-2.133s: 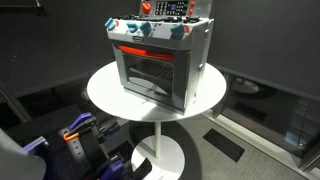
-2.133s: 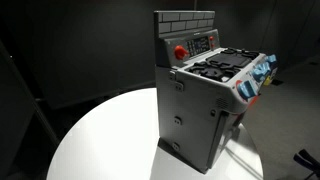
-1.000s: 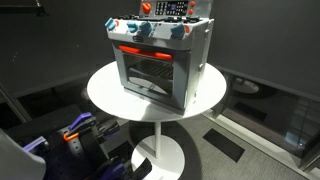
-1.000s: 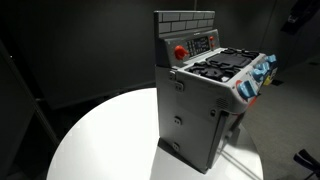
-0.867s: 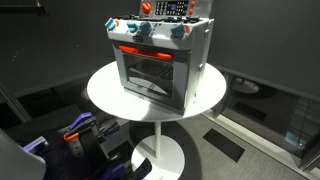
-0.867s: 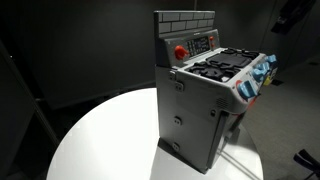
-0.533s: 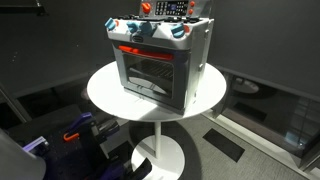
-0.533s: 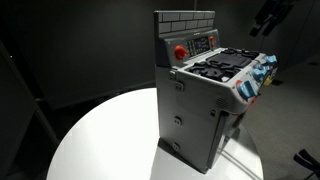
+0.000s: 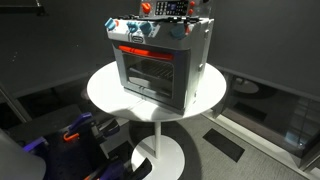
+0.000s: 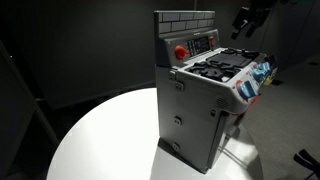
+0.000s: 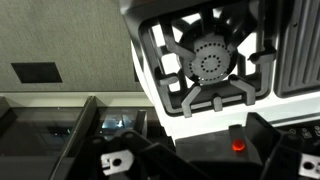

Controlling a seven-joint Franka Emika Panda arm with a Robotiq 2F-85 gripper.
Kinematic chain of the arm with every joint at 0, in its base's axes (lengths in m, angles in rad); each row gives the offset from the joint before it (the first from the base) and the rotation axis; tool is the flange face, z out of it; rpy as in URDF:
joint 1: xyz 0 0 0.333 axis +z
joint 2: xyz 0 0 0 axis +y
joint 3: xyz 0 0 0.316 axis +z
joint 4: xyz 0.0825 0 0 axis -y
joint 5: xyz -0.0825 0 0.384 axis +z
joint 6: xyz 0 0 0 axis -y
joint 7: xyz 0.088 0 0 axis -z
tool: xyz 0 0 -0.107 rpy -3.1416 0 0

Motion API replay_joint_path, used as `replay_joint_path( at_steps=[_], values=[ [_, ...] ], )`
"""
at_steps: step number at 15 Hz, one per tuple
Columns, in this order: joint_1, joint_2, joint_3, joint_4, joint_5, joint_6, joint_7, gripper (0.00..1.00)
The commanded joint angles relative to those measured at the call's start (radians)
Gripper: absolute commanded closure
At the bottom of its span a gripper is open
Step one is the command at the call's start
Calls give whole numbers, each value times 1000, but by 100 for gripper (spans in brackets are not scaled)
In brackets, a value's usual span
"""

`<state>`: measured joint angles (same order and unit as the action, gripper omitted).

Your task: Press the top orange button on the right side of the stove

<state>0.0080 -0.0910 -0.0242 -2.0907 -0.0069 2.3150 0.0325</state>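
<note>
Round white pedestal table [image 9: 105,92]; beside its foot, perhaps a purple gadget [image 9: 78,130]

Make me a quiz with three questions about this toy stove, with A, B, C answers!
1. Where does the toy stove stand? A. on the floor B. on the round white table C. on a shelf
2. What colour is its door handle? A. green B. yellow C. red-orange
3. What is the gripper doing? A. hovering above the stove, touching nothing B. gripping the handle C. lying on the table
Answers: 1 B, the tabletop shows under it; 2 C, the bar across the door is red-orange; 3 A, a gap shows between it and the burners.
</note>
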Motion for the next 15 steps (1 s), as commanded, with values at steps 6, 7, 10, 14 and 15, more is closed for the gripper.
replay_joint_path(
  at_steps=[6, 7, 10, 14, 15],
  values=[
    [1, 156, 18, 194, -34, -45, 81, 0],
    [3, 166, 18, 206, -29, -49, 78, 0],
    [6, 194, 21, 238, -22, -58, 74, 0],
    [11, 226, 24, 280, -17, -73, 69, 0],
    [12, 234, 25, 291, -16, -76, 67, 0]
  ],
)
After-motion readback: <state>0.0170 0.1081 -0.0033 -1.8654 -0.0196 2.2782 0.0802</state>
